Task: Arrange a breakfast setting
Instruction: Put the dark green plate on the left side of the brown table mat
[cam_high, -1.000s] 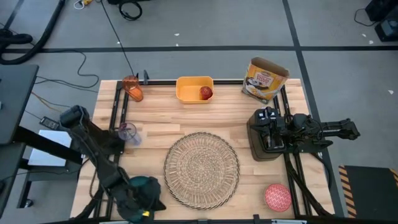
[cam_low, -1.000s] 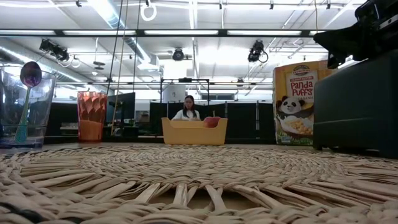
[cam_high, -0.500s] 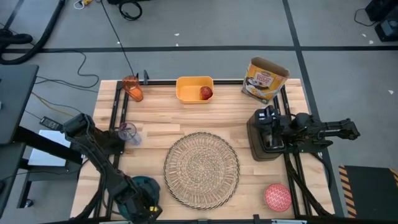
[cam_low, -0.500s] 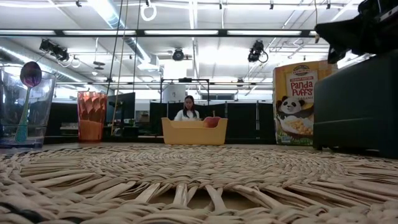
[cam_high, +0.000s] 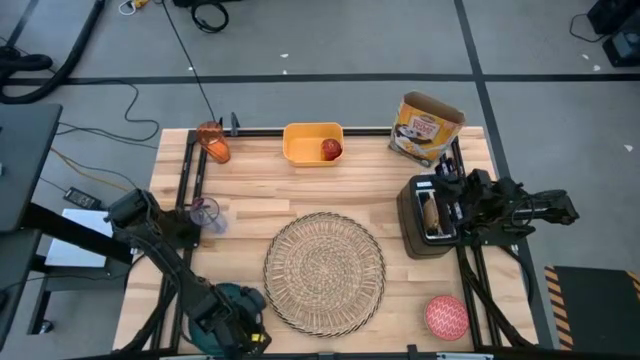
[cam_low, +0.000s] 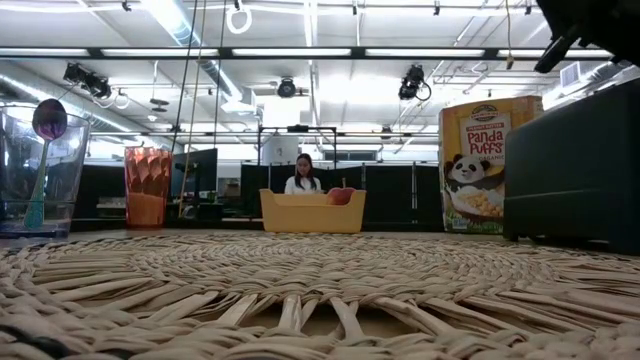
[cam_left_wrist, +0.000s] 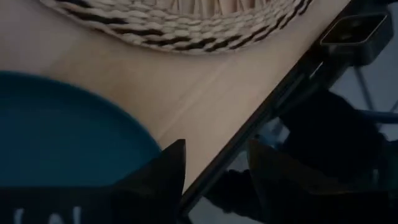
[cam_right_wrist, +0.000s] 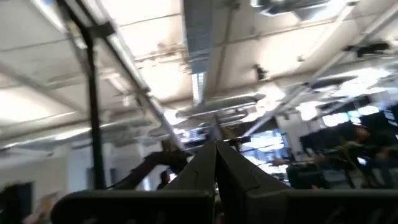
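The teal plate (cam_high: 232, 300) lies on the table's near left corner, beside the round woven placemat (cam_high: 324, 272). My left gripper (cam_left_wrist: 214, 168) hangs open at the plate's near rim, over the table's near edge. My right gripper (cam_right_wrist: 216, 165) is shut with nothing in it. It is tipped upward, just right of the black toaster (cam_high: 425, 222). A toast slice (cam_high: 431, 212) stands in the toaster's slot. The red apple (cam_high: 331, 149) sits in the yellow tub (cam_high: 312, 142). The orange cup (cam_high: 212, 143) is at the far left, and the pink bowl (cam_high: 447, 316) at the near right. My left gripper has one finger (cam_left_wrist: 169, 163) right beside the plate's near rim (cam_left_wrist: 146, 140); whether it touches the rim I cannot tell. The plate lies flat on the table.
A clear cup (cam_high: 205, 213) holding a small utensil stands at the left. A cereal box (cam_high: 428, 125) stands at the far right. A black rail frame (cam_high: 190, 180) runs along the table's sides. A person (cam_low: 300, 176) sits in the room beyond the tub.
My right gripper has risen off the toaster toward the table's right edge and tipped upward, uncovering the toast slice in the slot. My left gripper has come down and opened beside the plate, which stays where it was.
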